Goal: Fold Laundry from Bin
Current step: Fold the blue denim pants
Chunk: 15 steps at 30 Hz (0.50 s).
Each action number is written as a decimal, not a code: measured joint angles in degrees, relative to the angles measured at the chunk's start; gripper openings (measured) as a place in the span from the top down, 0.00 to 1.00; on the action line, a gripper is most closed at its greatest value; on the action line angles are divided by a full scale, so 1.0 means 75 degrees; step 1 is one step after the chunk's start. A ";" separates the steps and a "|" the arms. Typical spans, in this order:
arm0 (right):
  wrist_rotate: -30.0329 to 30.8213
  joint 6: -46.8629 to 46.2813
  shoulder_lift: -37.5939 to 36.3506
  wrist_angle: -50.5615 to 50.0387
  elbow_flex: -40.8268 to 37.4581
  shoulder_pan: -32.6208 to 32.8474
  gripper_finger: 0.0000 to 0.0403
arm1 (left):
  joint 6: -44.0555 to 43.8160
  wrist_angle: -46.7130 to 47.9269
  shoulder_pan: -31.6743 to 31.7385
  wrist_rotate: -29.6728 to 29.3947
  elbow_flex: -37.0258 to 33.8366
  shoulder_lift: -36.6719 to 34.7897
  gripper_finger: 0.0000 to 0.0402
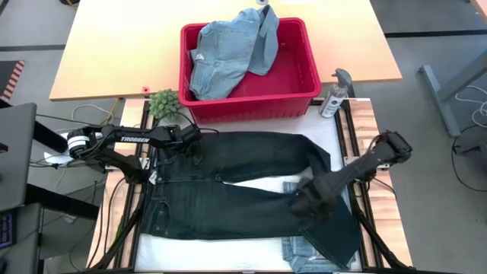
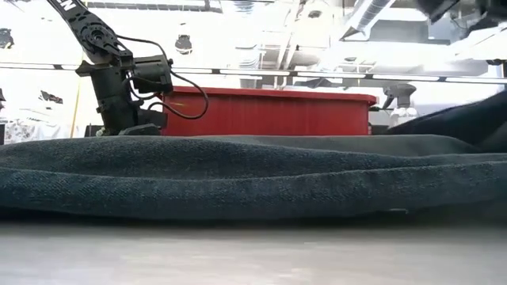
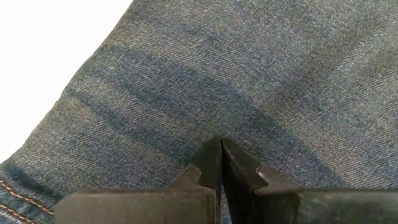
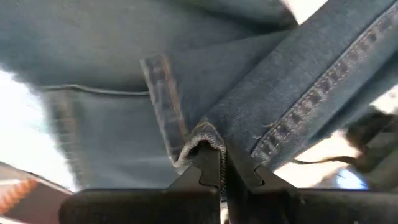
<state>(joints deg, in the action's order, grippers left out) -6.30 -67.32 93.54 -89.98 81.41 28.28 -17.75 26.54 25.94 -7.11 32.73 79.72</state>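
Now the right tool (image 4: 219, 163) is pinched tight on the hem of the dark navy denim trousers (image 1: 243, 179), at the far leg's right end. The left tool (image 3: 219, 163), pressed together, rests on the waist at far left. The trousers lie spread across the white worktop (image 1: 323, 129); a lengthwise fold seems next, calling for a lift and carry leftward. The red plastic bin (image 1: 293, 72) behind holds light blue denim laundry (image 1: 228, 49).

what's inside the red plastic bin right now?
A light blue denim garment lies heaped in the red plastic bin, draped over its far rim. Bare red floor shows beside it; anything under the denim is hidden.
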 joint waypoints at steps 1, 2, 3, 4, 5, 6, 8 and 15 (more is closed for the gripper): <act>0.0015 -0.0194 -0.0146 0.0183 -0.0075 0.0037 0.94 | 0.0019 -0.0022 0.0011 0.0006 -0.0003 0.0000 1.00; 0.0024 -0.0368 -0.0212 0.0170 -0.0086 0.0017 0.94 | 0.0020 -0.0034 0.0014 0.0026 -0.0006 0.0000 1.00; 0.0024 -0.0396 -0.0223 0.0012 -0.0116 -0.0087 0.94 | 0.0025 -0.0034 0.0014 0.0024 -0.0006 0.0000 1.00; -0.0017 -0.0269 -0.0225 -0.0046 -0.0185 -0.0183 0.94 | 0.0055 -0.0030 0.0017 0.0025 -0.0006 0.0000 1.00; -0.0114 0.0004 -0.0270 -0.0031 -0.0303 -0.0279 0.94 | 0.0111 -0.0022 0.0026 0.0029 -0.0006 0.0000 1.00; -0.0269 0.0190 -0.0305 0.0047 -0.0427 -0.0388 0.94 | 0.0142 -0.0004 0.0028 0.0047 -0.0006 -0.0003 1.00; -0.0328 0.0391 -0.0339 -0.0007 -0.0542 -0.0614 0.94 | 0.0172 0.0048 0.0032 0.0044 0.0000 -0.0002 1.00; 0.0425 0.1631 -0.0380 -0.0006 -0.0554 -0.1683 0.94 | 0.0302 0.0110 0.0055 0.0122 0.0000 -0.0003 1.00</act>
<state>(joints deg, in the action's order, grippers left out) -3.11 -55.08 90.70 -90.02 77.25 15.66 -15.49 27.36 26.35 -6.20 32.73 79.70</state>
